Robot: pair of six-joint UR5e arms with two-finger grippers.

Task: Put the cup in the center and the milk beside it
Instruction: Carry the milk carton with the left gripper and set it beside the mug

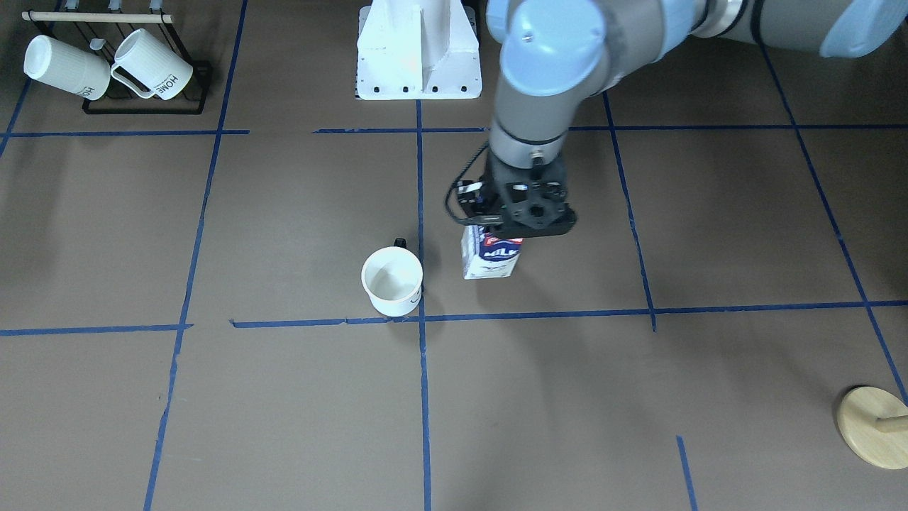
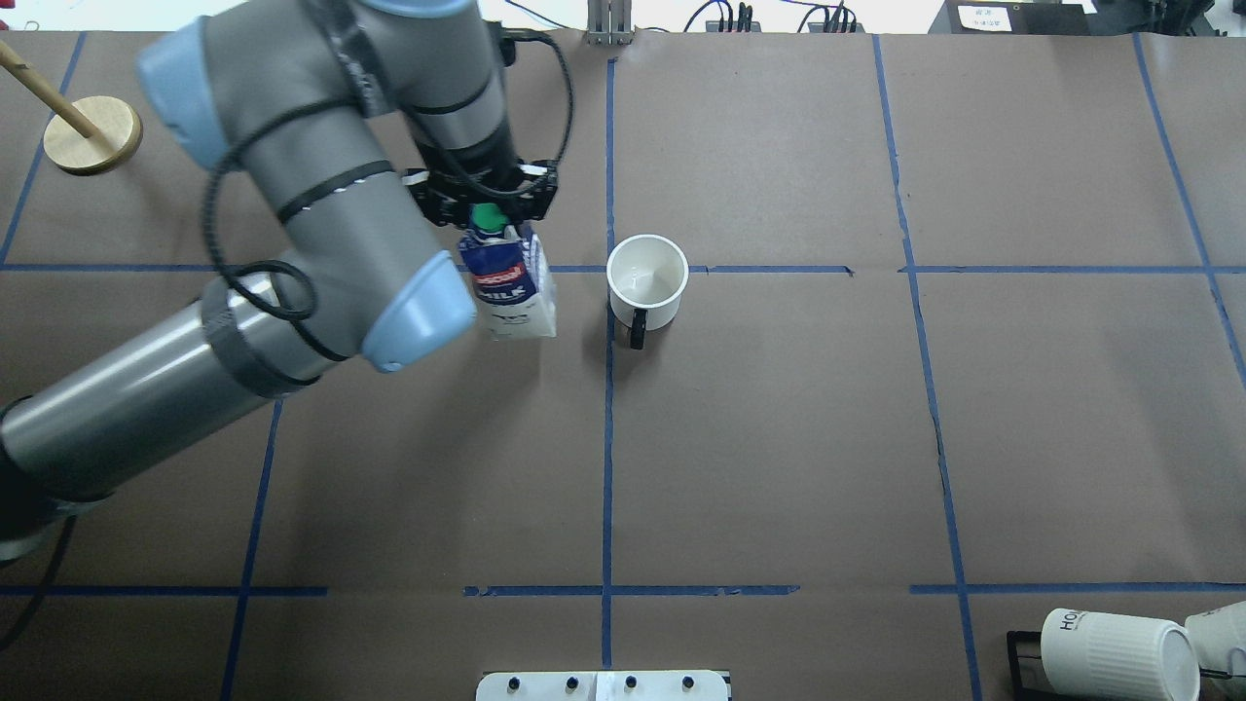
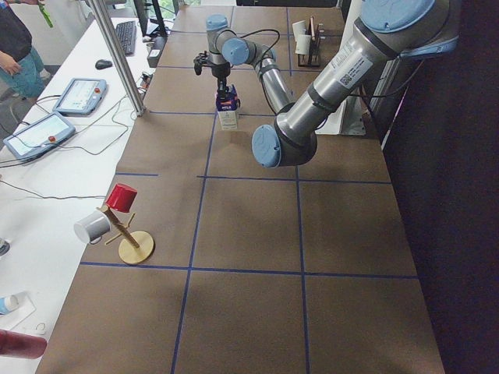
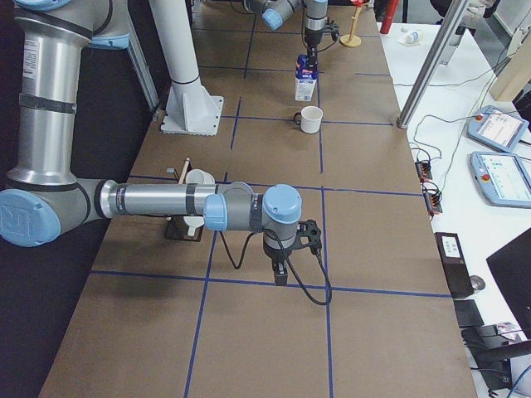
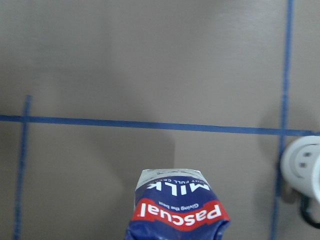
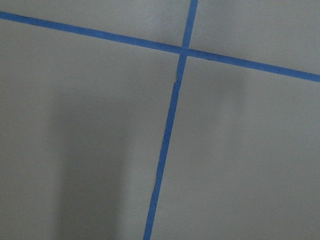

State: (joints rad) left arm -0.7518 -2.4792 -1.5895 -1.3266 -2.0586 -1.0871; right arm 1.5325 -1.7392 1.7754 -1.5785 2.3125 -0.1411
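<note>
The cup (image 1: pixel 391 282) is a smooth white mug with a black handle. It stands upright right beside the center (image 2: pixel 608 270), the crossing of two blue tape lines, and shows in the overhead view (image 2: pixel 647 279). My left gripper (image 2: pixel 487 216) is shut on the top of the milk (image 2: pixel 511 292), a blue and white carton with a green cap. The carton (image 1: pixel 489 257) is upright, about a hand's width from the cup across the tape line, at or just above the surface. My right gripper (image 4: pixel 282 269) shows only in the exterior right view, low over bare table; I cannot tell whether it is open.
A black rack with two ribbed "HOME" mugs (image 1: pixel 106 67) stands near a long side of the table. A wooden mug tree base (image 1: pixel 876 426) stands near the opposite long side. The white robot base (image 1: pixel 418 53) is at the table's edge.
</note>
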